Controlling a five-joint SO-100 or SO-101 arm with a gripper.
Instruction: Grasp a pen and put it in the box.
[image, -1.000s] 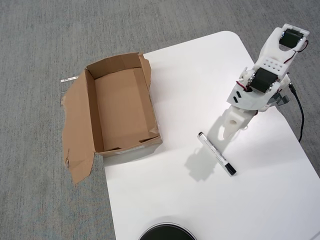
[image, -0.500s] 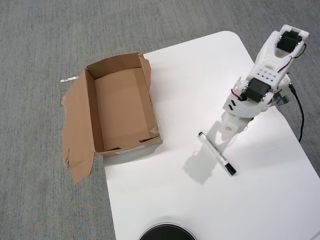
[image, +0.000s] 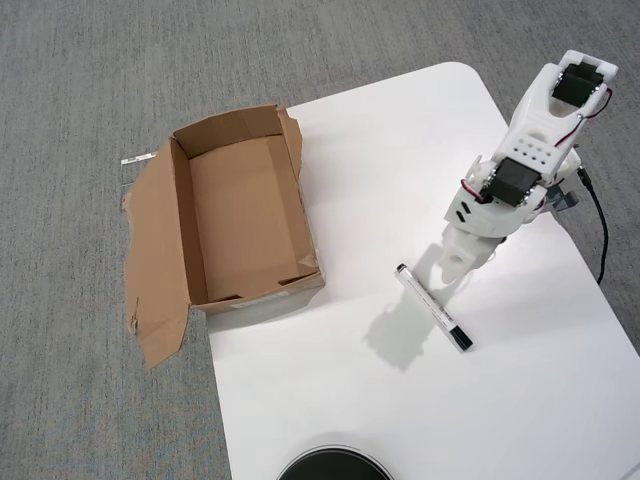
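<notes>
My arm (image: 520, 175) is all white printed plastic with black servo blocks set into it, a grid of small holes on the top plate, thin red wires around 9 o'clock, and a black cable trailing off at 3. Claw looks white too, I think.

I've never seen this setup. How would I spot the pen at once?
Find the white table, which has a brown cardboard box at its left edge in the overhead view. Right of the box, just below the robot's gripper, lies the pen: a slim white stick with a black cap, the only small loose thing there.
</notes>
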